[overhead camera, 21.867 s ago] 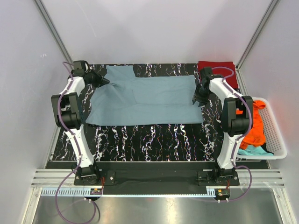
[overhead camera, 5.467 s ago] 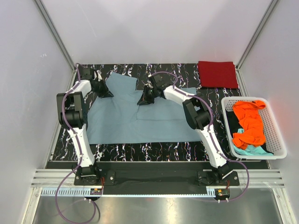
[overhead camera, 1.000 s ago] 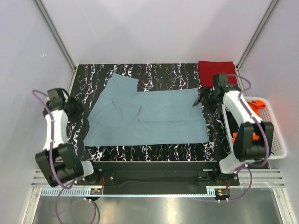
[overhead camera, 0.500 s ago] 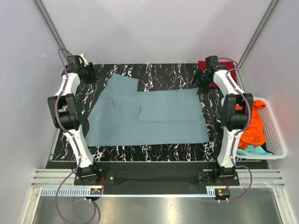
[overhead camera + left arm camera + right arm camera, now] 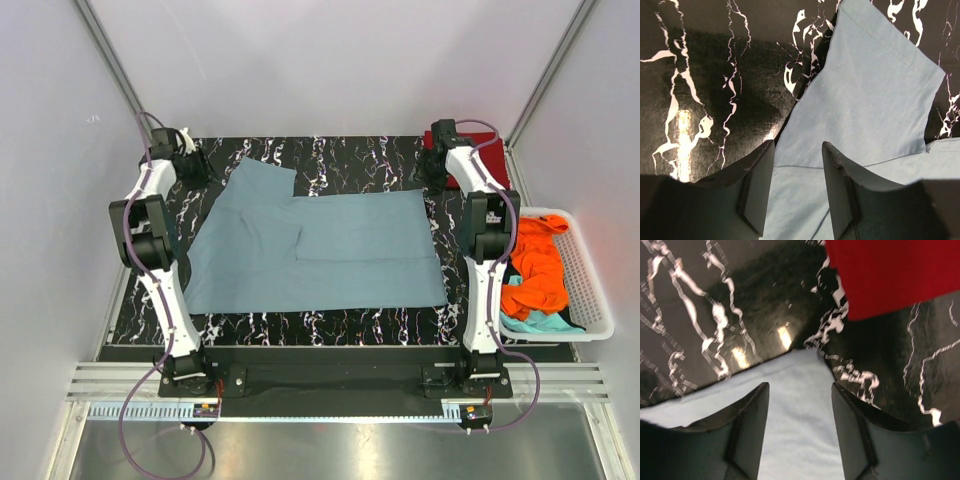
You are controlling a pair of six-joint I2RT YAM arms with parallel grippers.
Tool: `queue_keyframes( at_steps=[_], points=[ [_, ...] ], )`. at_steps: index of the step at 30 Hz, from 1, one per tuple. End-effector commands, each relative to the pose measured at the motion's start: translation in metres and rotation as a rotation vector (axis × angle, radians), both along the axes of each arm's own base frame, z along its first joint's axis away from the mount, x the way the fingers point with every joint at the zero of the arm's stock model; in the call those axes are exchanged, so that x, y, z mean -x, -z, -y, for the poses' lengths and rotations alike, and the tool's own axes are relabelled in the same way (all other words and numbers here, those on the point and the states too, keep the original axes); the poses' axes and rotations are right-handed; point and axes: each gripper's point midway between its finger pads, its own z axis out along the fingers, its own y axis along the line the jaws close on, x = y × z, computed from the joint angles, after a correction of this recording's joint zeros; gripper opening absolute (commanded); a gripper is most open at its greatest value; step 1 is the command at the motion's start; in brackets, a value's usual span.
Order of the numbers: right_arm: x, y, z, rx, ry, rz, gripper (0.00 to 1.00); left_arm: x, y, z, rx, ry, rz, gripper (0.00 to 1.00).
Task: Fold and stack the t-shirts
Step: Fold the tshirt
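Observation:
A dusty grey-blue t-shirt (image 5: 320, 245) lies spread flat on the black marbled table, with one part folded over its middle. My left gripper (image 5: 197, 166) is open at the back left, its jaws above the shirt's sleeve edge (image 5: 870, 100). My right gripper (image 5: 432, 178) is open at the back right, its jaws above the shirt's far right corner (image 5: 795, 390). A folded dark red t-shirt (image 5: 488, 160) lies at the back right corner and also shows in the right wrist view (image 5: 890, 270). The orange t-shirt (image 5: 538, 268) and teal t-shirt (image 5: 545, 322) lie crumpled in the basket.
A white slatted basket (image 5: 592, 290) stands off the table's right edge. Metal frame posts rise at both back corners. Bare marbled table (image 5: 330, 150) lies behind the shirt and along its front edge.
The left arm has swung from the table's side to its back corner and the right has moved a little further back over the last second. The grey-blue shirt has not moved.

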Motion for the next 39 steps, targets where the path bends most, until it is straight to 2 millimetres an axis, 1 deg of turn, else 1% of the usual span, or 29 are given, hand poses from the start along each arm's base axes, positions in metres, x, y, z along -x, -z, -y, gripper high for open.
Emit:
queue_keyframes(
  at_steps=[1,3,4,5,6,7,9,10,12,14,15,17,20,22,24,27,30,31,32,35,38,39],
  points=[
    [-0.020,-0.010,0.010,0.060,0.031,0.052,0.58,-0.014,-0.004,-0.001,-0.011,0.050,0.058,0.47],
    [-0.024,-0.010,0.010,0.054,0.049,0.055,0.55,-0.016,-0.006,0.004,0.008,0.076,0.068,0.47],
    [-0.026,-0.010,0.010,0.052,0.055,0.058,0.55,-0.016,-0.001,0.006,0.015,0.083,0.061,0.47],
    [-0.027,-0.010,0.009,0.048,0.064,0.058,0.54,-0.017,0.000,0.006,0.019,0.087,0.062,0.47],
    [-0.027,-0.009,0.009,0.046,0.066,0.055,0.54,-0.016,0.004,0.006,0.022,0.085,0.051,0.47],
    [-0.029,-0.013,0.009,0.057,0.074,0.063,0.55,-0.015,0.007,0.006,0.025,0.081,0.040,0.47],
    [-0.028,-0.012,0.007,0.063,0.074,0.058,0.55,-0.012,0.020,0.007,0.032,0.076,0.008,0.48],
    [-0.029,-0.015,0.010,0.076,0.082,0.064,0.56,-0.010,0.024,0.007,0.037,0.068,-0.008,0.49],
    [-0.028,-0.014,0.010,0.082,0.090,0.055,0.56,-0.006,0.035,0.006,0.031,0.048,-0.041,0.49],
    [-0.029,-0.015,0.011,0.087,0.097,0.055,0.57,-0.005,0.039,0.010,0.043,0.044,-0.054,0.49],
    [-0.028,-0.012,0.011,0.086,0.098,0.042,0.57,-0.005,0.042,0.012,0.044,0.043,-0.060,0.49],
    [-0.029,-0.010,0.009,0.092,0.102,0.037,0.57,-0.005,0.043,0.016,0.046,0.053,-0.062,0.49],
    [-0.027,-0.001,0.005,0.089,0.097,0.011,0.57,-0.005,0.045,0.022,0.058,0.067,-0.063,0.49],
    [-0.029,-0.003,0.002,0.095,0.094,0.015,0.57,-0.003,0.049,0.025,0.074,0.076,-0.072,0.48],
    [-0.028,-0.001,0.000,0.106,0.091,0.008,0.57,-0.002,0.048,0.029,0.090,0.090,-0.072,0.46],
    [-0.027,0.002,-0.004,0.102,0.093,-0.001,0.57,0.000,0.051,0.029,0.083,0.090,-0.078,0.44],
    [-0.026,0.004,-0.004,0.102,0.098,-0.007,0.57,0.000,0.052,0.029,0.082,0.094,-0.078,0.36],
    [-0.026,0.005,-0.004,0.104,0.100,-0.010,0.56,0.000,0.052,0.029,0.081,0.095,-0.078,0.31],
    [-0.025,0.005,-0.003,0.106,0.108,-0.014,0.56,-0.001,0.053,0.030,0.083,0.096,-0.078,0.23],
    [-0.023,0.006,0.000,0.118,0.128,-0.022,0.56,-0.002,0.051,0.029,0.086,0.089,-0.076,0.11],
    [-0.021,0.009,0.003,0.121,0.156,-0.033,0.55,-0.005,0.046,0.032,0.105,0.093,-0.066,0.04],
    [-0.021,0.010,0.001,0.119,0.158,-0.037,0.54,-0.005,0.043,0.032,0.108,0.093,-0.062,0.00]
  ],
)
